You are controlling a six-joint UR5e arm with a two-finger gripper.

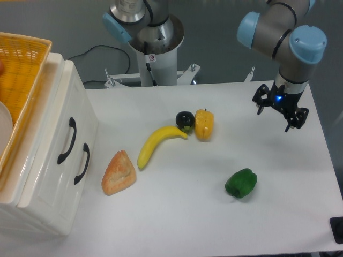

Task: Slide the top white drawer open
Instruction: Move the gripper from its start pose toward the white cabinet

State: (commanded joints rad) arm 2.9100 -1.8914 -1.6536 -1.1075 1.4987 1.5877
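The white cabinet stands at the table's left edge, its front facing right. The top white drawer is the upper of its two fronts and sits flush, with a curved black handle. The lower drawer's matching handle lies just beside it. My gripper hangs over the far right of the table, well away from the cabinet. Its black fingers are spread open and hold nothing.
A yellow wicker basket rests on top of the cabinet. On the table lie a pastry, a banana, a dark round fruit, a yellow pepper and a green pepper. The arm's base stands behind.
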